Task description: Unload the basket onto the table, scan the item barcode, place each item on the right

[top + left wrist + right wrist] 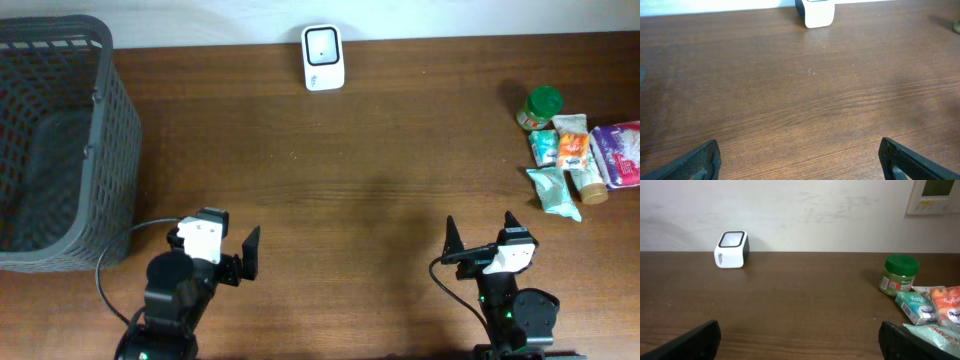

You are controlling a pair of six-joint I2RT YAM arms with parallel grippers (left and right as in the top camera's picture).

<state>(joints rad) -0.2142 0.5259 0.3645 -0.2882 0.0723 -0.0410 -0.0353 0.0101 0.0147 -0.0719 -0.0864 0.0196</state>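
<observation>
The white barcode scanner (323, 57) stands at the table's far edge, its dark-rimmed pale window facing up; the left wrist view catches its base (815, 12) and the right wrist view shows it (732, 249) at far left. The items lie in a cluster at the right: a green-lidded jar (541, 107) (899, 275), teal packets (553, 190) (917, 305) and an orange packet (947, 305). My left gripper (232, 232) (799, 157) hovers open over bare wood near the front left. My right gripper (481, 228) (799, 339) is open near the front right, holding nothing.
A dark grey mesh basket (60, 140) fills the far-left side, close to my left arm. A purple-and-white pack (622, 155) and a tan tube (590, 185) lie among the items by the right edge. A pale wall runs behind the table.
</observation>
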